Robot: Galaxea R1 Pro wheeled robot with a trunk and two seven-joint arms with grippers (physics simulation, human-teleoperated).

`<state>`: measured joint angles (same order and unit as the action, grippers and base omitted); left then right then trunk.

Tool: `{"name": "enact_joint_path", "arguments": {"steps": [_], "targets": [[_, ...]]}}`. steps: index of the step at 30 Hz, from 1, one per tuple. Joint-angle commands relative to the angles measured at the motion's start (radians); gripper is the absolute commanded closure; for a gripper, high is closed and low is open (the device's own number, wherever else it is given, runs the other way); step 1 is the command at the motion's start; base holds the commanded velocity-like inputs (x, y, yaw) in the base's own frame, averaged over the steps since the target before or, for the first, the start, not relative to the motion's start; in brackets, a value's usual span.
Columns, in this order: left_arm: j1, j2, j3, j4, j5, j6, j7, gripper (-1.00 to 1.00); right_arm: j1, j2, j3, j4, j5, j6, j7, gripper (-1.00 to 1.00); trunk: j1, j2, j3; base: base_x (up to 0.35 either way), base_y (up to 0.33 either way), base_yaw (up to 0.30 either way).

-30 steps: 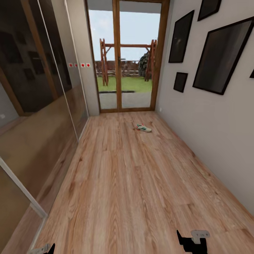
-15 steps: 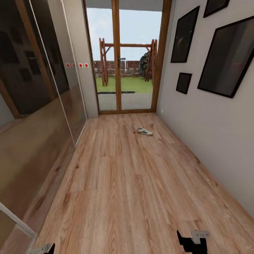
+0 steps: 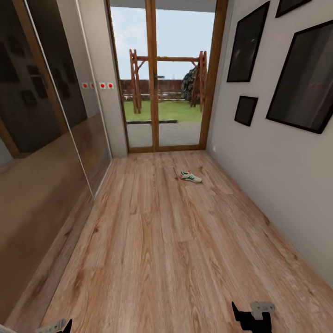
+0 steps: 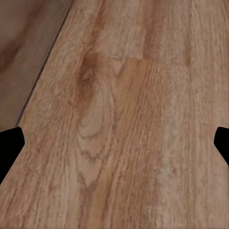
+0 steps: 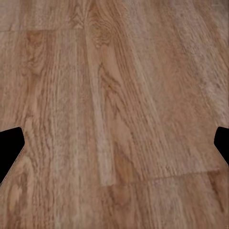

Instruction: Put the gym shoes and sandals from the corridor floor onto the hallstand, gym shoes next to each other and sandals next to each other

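Observation:
One gym shoe (image 3: pixel 190 176), white with green stripes and a red-orange accent, lies alone on the corridor floor (image 3: pixel 162 249) far ahead, near the glass door. The other gym shoe, both sandals and the hallstand are out of view. My left gripper (image 3: pixel 58 326) and right gripper (image 3: pixel 252 317) sit low at the near edge of the head view, far from the shoe. In the left wrist view the left gripper (image 4: pixel 114 143) is open over bare planks. The right gripper (image 5: pixel 114 143) is open too, with only wood grain between its fingers.
Mirrored sliding doors (image 3: pixel 46 138) run along the corridor's left side. A grey wall with dark picture frames (image 3: pixel 300 78) lines the right. A wood-framed glass door (image 3: pixel 162 92) closes the far end, with a garden behind it.
The camera has moved forward along the corridor, so the door and side walls loom larger. The gym shoe lies where it was, and both grippers hold the same pose.

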<state>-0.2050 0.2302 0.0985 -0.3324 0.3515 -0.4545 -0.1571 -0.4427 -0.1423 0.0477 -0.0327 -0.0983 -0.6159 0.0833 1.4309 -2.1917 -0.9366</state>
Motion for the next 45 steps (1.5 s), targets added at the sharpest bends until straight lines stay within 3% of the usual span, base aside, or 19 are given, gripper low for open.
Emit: {"name": "enact_joint_path", "arguments": {"steps": [1, 45], "targets": [[-0.001, 0.000, 0.003, 0.001, 0.010, -0.001, -0.010, -1.00, -0.001, 0.000, 0.004, 0.001, -0.011, -0.003, 0.007, -1.00, 0.000, 0.000, -0.001, 0.341, 0.000, 0.000], [-0.001, 0.000, 0.003, 0.001, 0.010, -0.001, -0.010, -1.00, -0.001, 0.000, 0.004, 0.000, -0.011, -0.003, 0.007, -1.00, 0.000, 0.000, -0.001, 0.341, 0.003, 0.000]]}}
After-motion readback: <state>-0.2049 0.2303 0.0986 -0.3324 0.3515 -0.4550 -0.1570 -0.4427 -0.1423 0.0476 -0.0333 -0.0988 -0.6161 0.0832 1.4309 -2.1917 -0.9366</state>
